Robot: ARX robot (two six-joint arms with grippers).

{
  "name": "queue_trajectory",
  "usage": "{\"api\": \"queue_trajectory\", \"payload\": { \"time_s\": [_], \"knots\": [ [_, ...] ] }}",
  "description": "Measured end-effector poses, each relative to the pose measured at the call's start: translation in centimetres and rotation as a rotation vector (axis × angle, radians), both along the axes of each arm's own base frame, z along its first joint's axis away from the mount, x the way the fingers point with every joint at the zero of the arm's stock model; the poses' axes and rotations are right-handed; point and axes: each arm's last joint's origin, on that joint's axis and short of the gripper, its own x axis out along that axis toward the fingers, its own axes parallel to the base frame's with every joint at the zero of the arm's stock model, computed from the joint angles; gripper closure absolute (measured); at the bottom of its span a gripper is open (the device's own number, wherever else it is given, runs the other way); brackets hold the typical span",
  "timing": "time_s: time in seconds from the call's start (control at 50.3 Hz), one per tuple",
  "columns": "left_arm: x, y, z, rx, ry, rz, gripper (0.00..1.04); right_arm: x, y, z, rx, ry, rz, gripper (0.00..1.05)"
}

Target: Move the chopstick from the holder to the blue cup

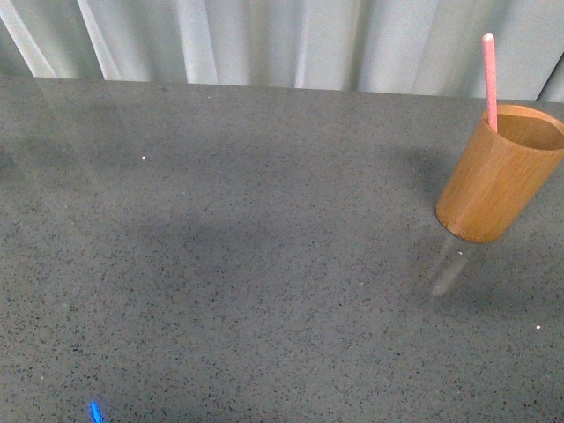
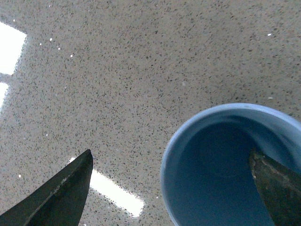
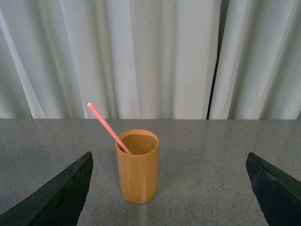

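The brown bamboo holder (image 1: 498, 172) stands at the far right of the grey table. One pink chopstick (image 1: 489, 79) leans in it, its rounded end sticking up. The right wrist view shows the holder (image 3: 137, 167) and chopstick (image 3: 107, 126) ahead of my open right gripper (image 3: 169, 188), well apart from the jaws. My left gripper (image 2: 174, 188) is open above the blue cup (image 2: 221, 155); one finger (image 2: 277, 188) is over the cup's mouth, the other (image 2: 61, 193) outside it. The cup looks empty. Neither gripper nor the cup shows in the front view.
The speckled grey tabletop (image 1: 229, 256) fills the front view, with a white pleated curtain (image 1: 264, 40) along its far edge. A small blue glint (image 1: 95, 411) sits at the near left edge.
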Motion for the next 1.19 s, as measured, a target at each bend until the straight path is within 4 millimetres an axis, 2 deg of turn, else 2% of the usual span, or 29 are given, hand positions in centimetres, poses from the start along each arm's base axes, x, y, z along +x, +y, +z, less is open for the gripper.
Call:
{"api": "queue_trajectory", "payload": {
  "time_s": [0.378,0.716,0.855,1.074,1.193],
  "knots": [
    [0.4,0.6,-2.1,-0.006,0.04,0.004,0.08,0.0,0.0,0.0,0.0,0.0,0.0,0.1],
    [2.1,-1.3,-1.4,-0.07,0.032,-0.043,0.77,0.0,0.0,0.0,0.0,0.0,0.0,0.1],
    [2.0,-1.7,-1.0,-0.068,0.038,-0.059,1.01,0.0,0.0,0.0,0.0,0.0,0.0,0.1],
    [1.7,-2.3,0.7,-0.059,0.021,-0.086,1.01,0.0,0.0,0.0,0.0,0.0,0.0,0.1],
    [1.0,-3.7,1.9,-0.066,0.007,-0.124,1.01,0.0,0.0,0.0,0.0,0.0,0.0,0.1]
  ]
}}
